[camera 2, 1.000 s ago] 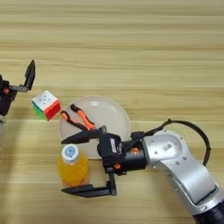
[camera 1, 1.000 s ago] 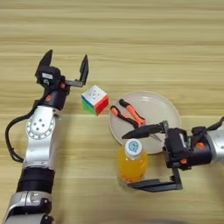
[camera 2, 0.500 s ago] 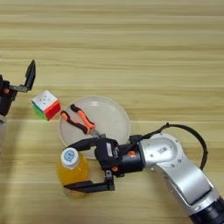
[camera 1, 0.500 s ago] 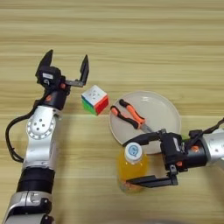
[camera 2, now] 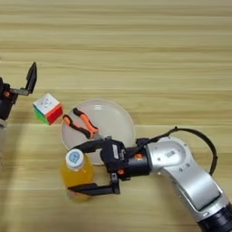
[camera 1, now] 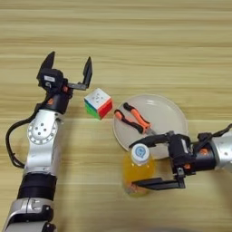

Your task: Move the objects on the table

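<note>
The small orange-drink bottle [camera 1: 138, 171] with its white cap [camera 1: 140, 153] stands on the table [camera 1: 136, 41] just in front of a white plate [camera 1: 170, 115]. My right gripper [camera 1: 133, 164] reaches in from the right and is closed on the bottle, one finger at the cap side and the other at the bottle's near side. Orange-handled long-nose pliers [camera 1: 132, 118] lie on the plate's left part. The multicoloured puzzle cube [camera 1: 99, 103], white face up, sits left of the plate. My left gripper [camera 1: 68, 61] stands open, up and to the left of the cube, holding nothing.
My left arm [camera 1: 41, 136] runs down the left side of the table. My right arm [camera 2: 181, 165] with its black cable enters from the lower right.
My right gripper has come down a little, and its fingers, already astride the bottle, have closed on it. The left arm, cube and pliers have not moved.
</note>
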### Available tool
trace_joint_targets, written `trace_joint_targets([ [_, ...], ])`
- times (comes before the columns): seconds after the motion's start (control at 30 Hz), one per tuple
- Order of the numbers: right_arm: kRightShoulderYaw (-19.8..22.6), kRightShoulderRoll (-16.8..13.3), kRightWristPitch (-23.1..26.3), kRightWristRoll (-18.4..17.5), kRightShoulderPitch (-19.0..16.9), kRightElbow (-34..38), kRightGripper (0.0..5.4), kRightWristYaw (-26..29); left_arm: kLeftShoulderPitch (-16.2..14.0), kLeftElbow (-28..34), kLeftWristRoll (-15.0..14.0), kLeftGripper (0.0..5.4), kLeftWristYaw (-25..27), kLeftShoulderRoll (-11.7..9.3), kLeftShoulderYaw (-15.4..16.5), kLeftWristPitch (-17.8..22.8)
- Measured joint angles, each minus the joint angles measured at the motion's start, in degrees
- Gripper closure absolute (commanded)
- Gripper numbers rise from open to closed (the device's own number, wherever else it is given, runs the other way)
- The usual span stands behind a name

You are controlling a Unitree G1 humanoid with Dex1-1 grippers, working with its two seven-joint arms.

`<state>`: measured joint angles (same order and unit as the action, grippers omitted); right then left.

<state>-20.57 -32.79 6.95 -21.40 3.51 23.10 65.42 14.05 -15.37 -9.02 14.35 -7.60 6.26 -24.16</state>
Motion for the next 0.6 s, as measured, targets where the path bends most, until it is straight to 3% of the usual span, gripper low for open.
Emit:
trace_joint_targets([
  [0.27, 3.28, -0.03, 1.13, -2.60, 0.81, 0.95, 1.94, -0.17, 0.00, 0.00, 0.00, 0.00, 0.00, 0.01, -0.02, -0.06],
  [0.6, 10.29, -0.08, 3.38, -8.83, 3.09, 1.95, 1.96, -1.38, 0.00, -0.01, 0.02, 0.00, 0.00, 0.03, -0.06, -0.19],
])
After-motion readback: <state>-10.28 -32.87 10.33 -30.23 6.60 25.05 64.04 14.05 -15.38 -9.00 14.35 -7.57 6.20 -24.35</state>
